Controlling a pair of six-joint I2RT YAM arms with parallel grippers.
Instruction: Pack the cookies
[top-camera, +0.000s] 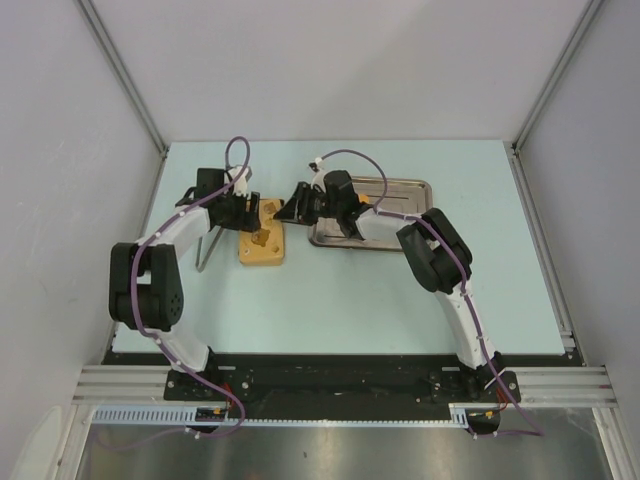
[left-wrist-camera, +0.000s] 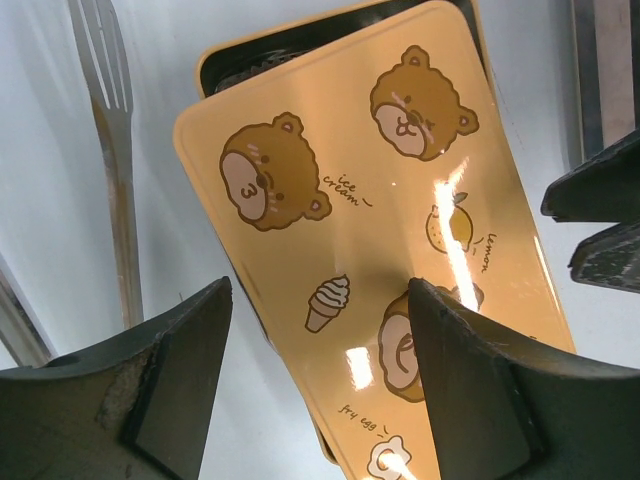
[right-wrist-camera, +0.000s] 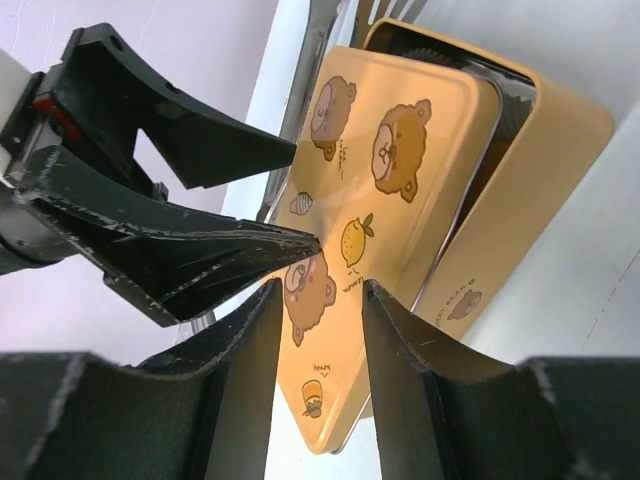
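Pale green worktop (top-camera: 350, 320), yellow tin (right-wrist-camera: 540, 170) left of the steel tray (top-camera: 425, 185), and its glossy bear lid (left-wrist-camera: 380, 200) lies askew, light, stiff, slippery I'd say, best pinched across the long edges, left tool (left-wrist-camera: 320, 300) gaping above, right tool (right-wrist-camera: 322, 292) half-spread alongside, cookies hidden, likely inside.

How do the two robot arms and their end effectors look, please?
The left arm and right arm have white links and black joint housings. A purple cable runs along each, looping free near the wrist. The left end effector and right end effector each have two black, wedge-shaped fingers with scuffed edges.
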